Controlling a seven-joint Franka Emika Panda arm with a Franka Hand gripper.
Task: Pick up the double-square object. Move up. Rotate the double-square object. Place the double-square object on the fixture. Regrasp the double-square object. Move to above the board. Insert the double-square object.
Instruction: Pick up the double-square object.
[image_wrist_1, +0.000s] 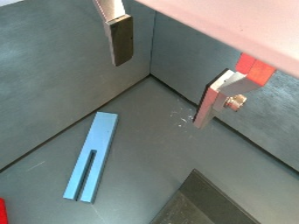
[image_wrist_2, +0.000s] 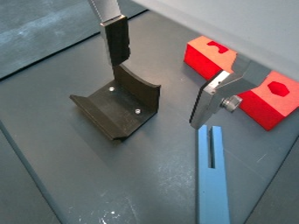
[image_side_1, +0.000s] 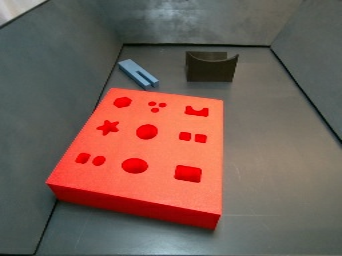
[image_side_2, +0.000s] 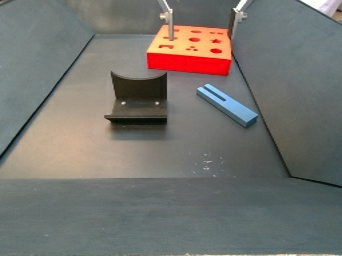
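Task at pick-up stage; nothing grasped yet. Near to far in a side view: bare grey floor, then the fixture (image_side_2: 136, 97) standing with its U-notch up, and just beyond and beside it the double-square object (image_side_2: 229, 104) lying flat on the floor, apart from everything. Farther back, the red board (image_side_2: 190, 50), its recessed holes all unfilled. The claw (image_side_2: 203, 14) hangs high above the floor, in front of the board; only the two finger tips show there. State of the claw: spread wide, nothing between the fingers (image_wrist_1: 121, 39), dark pads bare in both wrist views. Key relation: the blue piece (image_wrist_2: 215, 179) sits below the claw and offset from it, toward the near end of the enclosure, between the fixture (image_wrist_2: 117, 106) and the side wall. Its long axis runs diagonally across the floor, slotted end with the two prongs pointing toward the board. Judgement: claw must travel over to the blue piece, come down, and align its jaws across the piece's narrow width.
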